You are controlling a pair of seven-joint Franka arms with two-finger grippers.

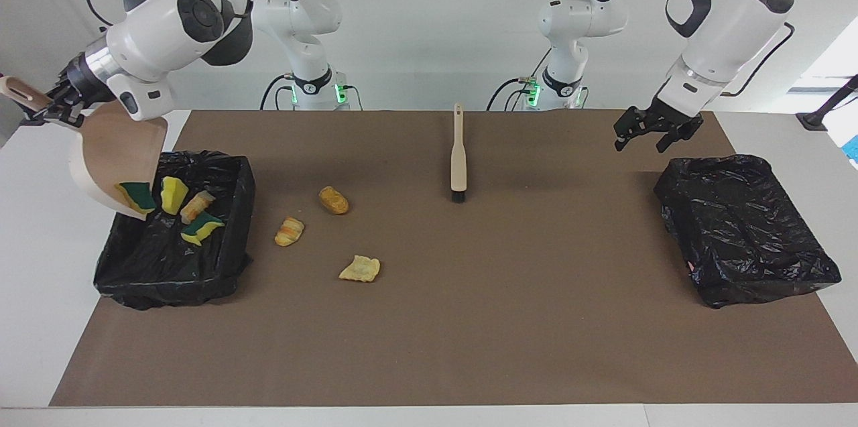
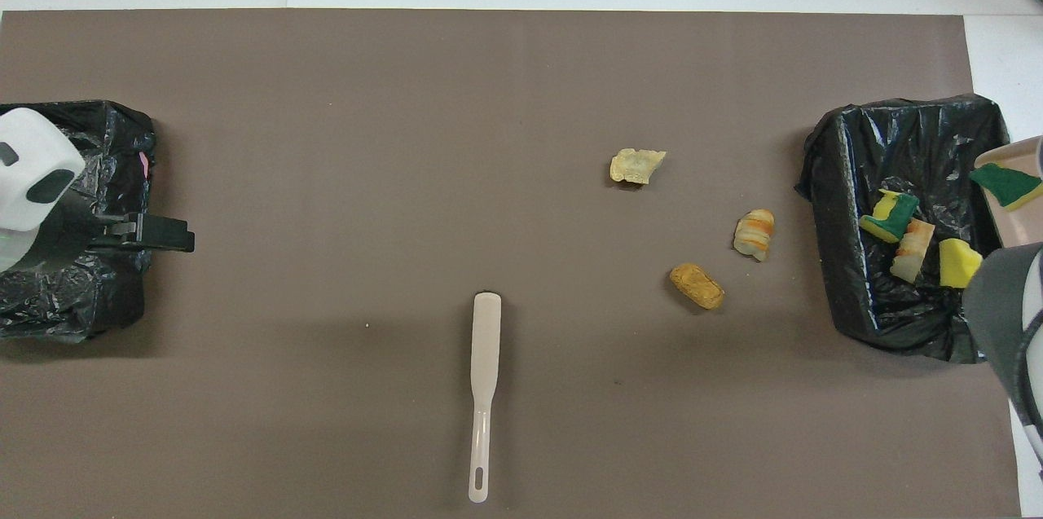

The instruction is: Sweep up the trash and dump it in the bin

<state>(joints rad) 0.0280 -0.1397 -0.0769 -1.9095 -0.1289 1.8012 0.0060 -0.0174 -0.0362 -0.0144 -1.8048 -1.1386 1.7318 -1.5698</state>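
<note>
My right gripper (image 1: 48, 109) is shut on the handle of the beige dustpan (image 1: 110, 145), which is tilted steeply over the edge of the black-lined bin (image 1: 167, 273) at the right arm's end. A green-backed sponge (image 1: 137, 196) sits at the pan's lower lip. Two sponges (image 1: 174, 194) (image 1: 201, 227) and a bread lump (image 1: 196, 206) lie in the bin. Three pastry pieces of trash (image 1: 333, 200) (image 1: 289, 231) (image 1: 360, 269) rest on the brown mat beside it. My left gripper (image 1: 653, 139) hangs open and holds nothing, over the edge of the other black bin (image 1: 744, 226).
The beige brush (image 1: 458, 159) lies on the mat between the two arms' bases, bristles pointing away from the robots. In the overhead view it (image 2: 484, 389) lies toward the left arm's end from the loose trash (image 2: 695, 284).
</note>
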